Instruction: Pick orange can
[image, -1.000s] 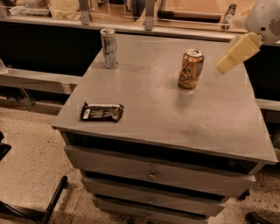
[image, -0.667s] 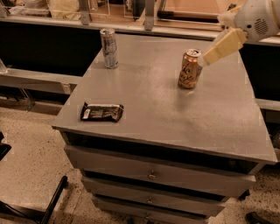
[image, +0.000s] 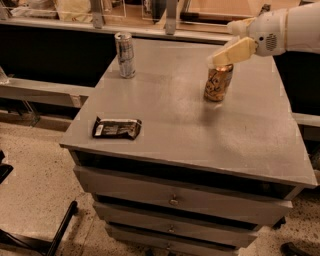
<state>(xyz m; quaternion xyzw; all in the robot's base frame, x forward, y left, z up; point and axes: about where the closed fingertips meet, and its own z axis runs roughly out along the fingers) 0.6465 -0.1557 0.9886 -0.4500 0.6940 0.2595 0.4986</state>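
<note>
The orange can (image: 218, 83) stands upright on the grey table (image: 200, 130), right of centre towards the back. It has an orange-tan body with dark swirly lettering. My gripper (image: 229, 51) reaches in from the upper right on a white arm (image: 290, 30). It is right at the can's top and covers the can's rim from this view. I cannot tell whether it touches the can.
A slim silver-grey can (image: 125, 55) stands at the table's back left. A dark snack wrapper (image: 117, 128) lies near the front left edge. The table has drawers (image: 175, 200) below. A counter with shelving runs behind the table.
My gripper has moved left and slightly down, from the right of the orange can to over its top. The can and other objects have not moved.
</note>
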